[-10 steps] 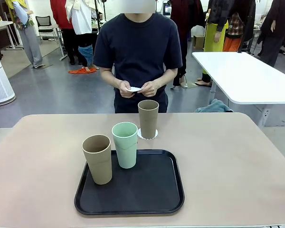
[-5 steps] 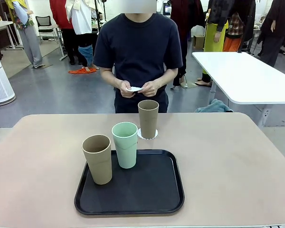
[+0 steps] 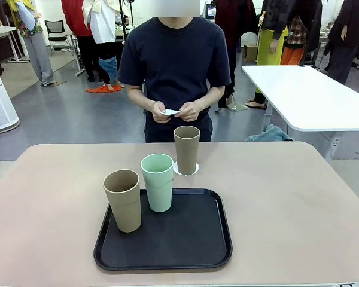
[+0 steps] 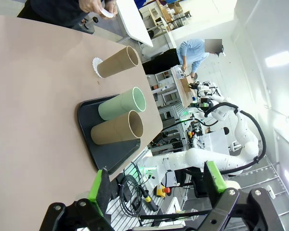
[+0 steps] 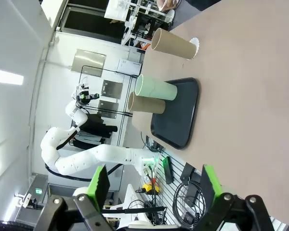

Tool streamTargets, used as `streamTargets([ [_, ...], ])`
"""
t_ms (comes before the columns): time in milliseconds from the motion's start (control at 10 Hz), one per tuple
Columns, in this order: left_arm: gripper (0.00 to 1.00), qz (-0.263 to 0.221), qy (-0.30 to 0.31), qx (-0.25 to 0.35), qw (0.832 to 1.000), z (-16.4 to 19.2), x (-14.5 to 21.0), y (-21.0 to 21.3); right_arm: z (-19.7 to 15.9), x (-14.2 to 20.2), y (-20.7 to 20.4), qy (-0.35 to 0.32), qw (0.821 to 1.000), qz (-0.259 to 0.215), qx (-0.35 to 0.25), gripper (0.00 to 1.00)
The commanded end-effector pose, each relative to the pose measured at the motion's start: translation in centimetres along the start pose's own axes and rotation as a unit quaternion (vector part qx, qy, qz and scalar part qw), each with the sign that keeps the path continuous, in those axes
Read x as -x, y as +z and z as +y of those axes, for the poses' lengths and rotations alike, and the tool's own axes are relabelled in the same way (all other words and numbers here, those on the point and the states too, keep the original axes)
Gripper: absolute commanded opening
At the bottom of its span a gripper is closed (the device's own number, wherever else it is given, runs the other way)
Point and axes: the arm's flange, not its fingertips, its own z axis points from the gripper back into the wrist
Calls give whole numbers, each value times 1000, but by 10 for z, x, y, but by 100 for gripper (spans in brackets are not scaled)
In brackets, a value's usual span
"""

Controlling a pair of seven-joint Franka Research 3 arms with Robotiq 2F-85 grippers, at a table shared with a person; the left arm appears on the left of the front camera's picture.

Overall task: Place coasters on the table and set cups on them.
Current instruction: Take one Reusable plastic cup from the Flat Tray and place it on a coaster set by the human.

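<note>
Three tall, tapered, matte cups without handles stand upright. One tan cup (image 3: 186,149) sits on a thin white coaster (image 3: 179,170) with a scalloped rim, on the beige table (image 3: 287,197) just beyond the tray (image 3: 185,239). The mint cup (image 3: 158,182) and the second tan cup (image 3: 122,200) stand near each other on the left part of that tray, which is flat, black and round-cornered with a low raised lip.

Across the table, the person's hands (image 3: 190,111) hold more white coasters (image 3: 169,112) at waist height; I cannot tell how many.

The smooth tabletop lies bare on both sides of the tray, out to its rounded corners.

The left gripper (image 4: 157,177) and the right gripper (image 5: 154,177) are both spread wide with nothing between their green pads, well apart from the cups.
</note>
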Motion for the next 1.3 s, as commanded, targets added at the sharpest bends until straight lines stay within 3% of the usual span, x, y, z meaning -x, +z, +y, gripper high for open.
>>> streamTargets([
  [0,100,-4,-2,7,1000,-2,0,1,-1,0,0,-3,1000,1,-1,100],
  [1200,100,-4,-2,7,1000,-2,0,1,-1,0,0,-3,1000,1,-1,100],
])
